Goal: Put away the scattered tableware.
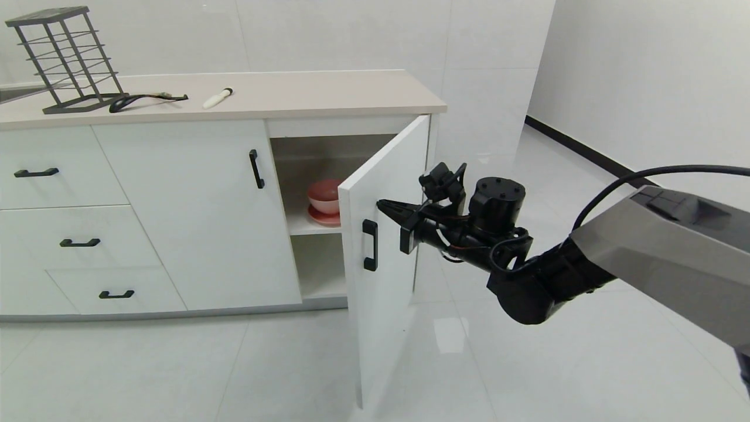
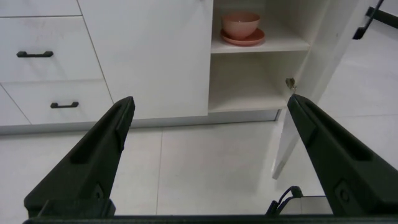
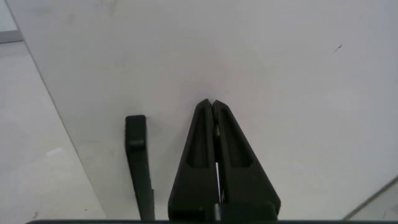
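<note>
A pink bowl (image 1: 326, 197) sits on a pink plate (image 1: 324, 217) on the upper shelf of the open cabinet; the left wrist view also shows the bowl (image 2: 241, 23) and plate (image 2: 243, 39). On the countertop lie a black utensil (image 1: 140, 99) and a white utensil (image 1: 218, 98). My right gripper (image 1: 382, 204) is shut, its tip at the outer face of the open cabinet door (image 1: 387, 264), just beside the black door handle (image 1: 370, 244). In the right wrist view the right gripper (image 3: 212, 104) points at the door (image 3: 280, 68), with the handle (image 3: 138, 155) alongside. My left gripper (image 2: 210, 101) is open and holds nothing, low in front of the cabinet.
A black wire rack (image 1: 64, 58) stands at the counter's left end beside a sink (image 1: 17, 92). Drawers (image 1: 64, 205) with black handles fill the cabinet's left side. The lower shelf (image 2: 249, 93) is bare. White tiled floor (image 1: 527, 363) stretches right toward the wall.
</note>
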Motion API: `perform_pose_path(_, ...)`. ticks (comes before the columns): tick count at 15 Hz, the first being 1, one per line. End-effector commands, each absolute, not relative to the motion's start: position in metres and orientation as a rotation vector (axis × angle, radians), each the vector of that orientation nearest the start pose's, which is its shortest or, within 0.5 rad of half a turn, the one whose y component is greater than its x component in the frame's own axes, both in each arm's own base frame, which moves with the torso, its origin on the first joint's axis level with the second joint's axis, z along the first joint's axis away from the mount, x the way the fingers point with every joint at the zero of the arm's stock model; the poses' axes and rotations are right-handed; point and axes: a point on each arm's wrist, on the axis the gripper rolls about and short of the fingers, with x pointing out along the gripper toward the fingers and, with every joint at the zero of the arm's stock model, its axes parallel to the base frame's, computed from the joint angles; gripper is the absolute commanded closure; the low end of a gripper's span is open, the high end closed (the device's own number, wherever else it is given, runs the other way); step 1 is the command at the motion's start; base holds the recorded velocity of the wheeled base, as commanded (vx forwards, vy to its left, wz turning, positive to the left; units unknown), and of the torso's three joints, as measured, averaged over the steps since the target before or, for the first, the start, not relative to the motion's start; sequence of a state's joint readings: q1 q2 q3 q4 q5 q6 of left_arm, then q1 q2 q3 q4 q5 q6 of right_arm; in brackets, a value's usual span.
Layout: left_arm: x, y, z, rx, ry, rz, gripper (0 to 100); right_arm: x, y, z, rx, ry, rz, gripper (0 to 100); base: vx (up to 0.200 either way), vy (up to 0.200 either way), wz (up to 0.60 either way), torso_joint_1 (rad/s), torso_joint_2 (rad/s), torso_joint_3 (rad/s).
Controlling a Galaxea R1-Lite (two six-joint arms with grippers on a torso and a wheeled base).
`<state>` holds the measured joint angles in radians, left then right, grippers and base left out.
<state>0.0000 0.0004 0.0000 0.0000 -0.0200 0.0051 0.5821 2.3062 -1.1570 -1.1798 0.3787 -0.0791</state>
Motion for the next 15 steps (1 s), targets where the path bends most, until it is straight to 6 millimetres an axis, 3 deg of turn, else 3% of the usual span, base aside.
perform_pose_path(1, -0.023, 0.000, 0.076, 0.006, 0.001, -0.020, 0, 0.385, 0.262, 0.072, -0.070, -0.070, 0.957, 100, 0.000, 0.000, 0.00, 0.000, 0.00, 0.000)
perform_pose_path(3, -0.023, 0.000, 0.076, 0.006, 0.001, -0.020, 0, 0.396, 0.270, 0.064, -0.056, -0.119, 0.955, 100, 0.000, 0.000, 0.00, 0.000, 0.00, 0.000)
perform_pose_path(6, -0.023, 0.000, 0.076, 0.006, 0.001, -0.020, 0, 0.429, 0.287, 0.052, 0.010, -0.237, 0.893, 100, 0.000, 0.000, 0.00, 0.000, 0.00, 0.000)
perform_pose_path(10, -0.023, 0.000, 0.076, 0.006, 0.001, -0.020, 0, 0.449, 0.282, 0.049, 0.028, -0.295, 0.860, 100, 0.000, 0.000, 0.00, 0.000, 0.00, 0.000)
perform_pose_path(12, -0.023, 0.000, 0.076, 0.006, 0.001, -0.020, 0, 0.449, 0.275, 0.063, 0.034, -0.364, 0.849, 100, 0.000, 0.000, 0.00, 0.000, 0.00, 0.000)
perform_pose_path(13, -0.023, 0.000, 0.076, 0.006, 0.001, -0.020, 0, 0.442, 0.269, 0.095, 0.042, -0.439, 0.845, 100, 0.000, 0.000, 0.00, 0.000, 0.00, 0.000)
perform_pose_path(14, -0.023, 0.000, 0.076, 0.006, 0.001, -0.020, 0, 0.427, 0.264, 0.114, 0.043, -0.452, 0.853, 100, 0.000, 0.000, 0.00, 0.000, 0.00, 0.000)
perform_pose_path(15, -0.023, 0.000, 0.076, 0.006, 0.001, -0.020, 0, 0.404, 0.254, 0.135, 0.045, -0.442, 0.863, 100, 0.000, 0.000, 0.00, 0.000, 0.00, 0.000)
